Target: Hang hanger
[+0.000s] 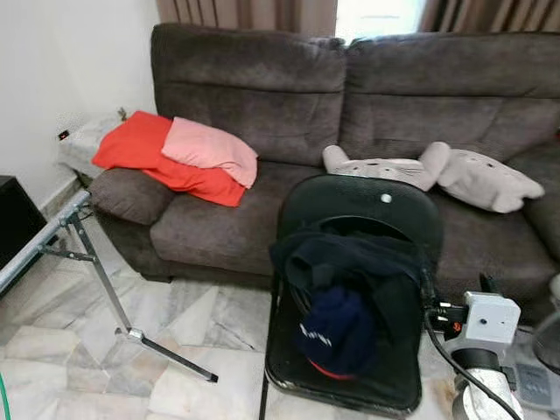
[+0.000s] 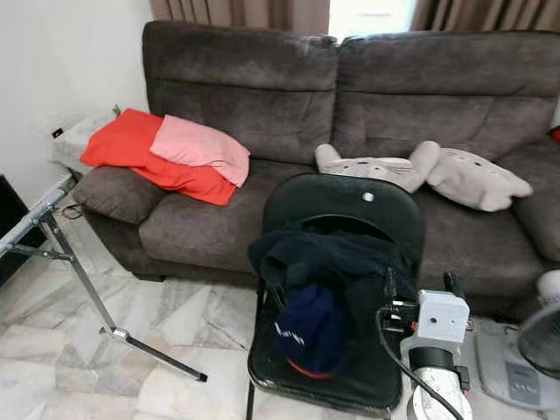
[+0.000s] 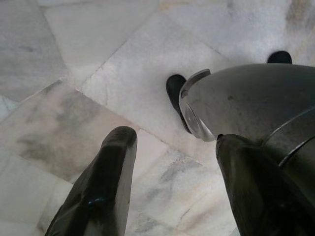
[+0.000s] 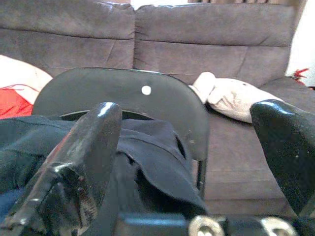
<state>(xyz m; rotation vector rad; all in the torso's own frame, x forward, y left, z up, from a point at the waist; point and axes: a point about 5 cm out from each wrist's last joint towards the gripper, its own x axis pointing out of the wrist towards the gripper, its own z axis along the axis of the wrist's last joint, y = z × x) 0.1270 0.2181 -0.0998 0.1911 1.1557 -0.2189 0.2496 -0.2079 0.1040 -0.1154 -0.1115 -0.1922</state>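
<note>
A floor [image 1: 61, 350] of pale veined marble tiles runs up to a dark grey plush sofa [image 1: 262, 96] with brown curtains [image 1: 245, 13] behind it. On the sofa's seat at ten o'clock lie a red cloth [image 1: 131, 144] and a pink pillow [image 1: 210, 150] on top of it; at two o'clock lie grey stuffed toys [image 1: 437, 171]. A black folding chair [image 1: 367, 206] with a rounded back stands in front of the sofa at five o'clock, dark clothes [image 1: 350, 262] heaped over its back and seat, with a navy cap [image 1: 337, 332] among them. No hanger can be made out among them. A silver metal rack [image 1: 79, 254] on thin legs slants in from nine o'clock. A fan [image 2: 534, 350] stands at four o'clock.

The right gripper [image 4: 197, 142] is raised just beside the chair, its two glossy black fingers [image 4: 83, 147] spread wide and holding nothing. The left gripper [image 3: 172, 167] points down at the marble floor, its fingers [image 3: 106, 182] also wide apart and empty, beside a rounded grey object [image 3: 246, 103].
</note>
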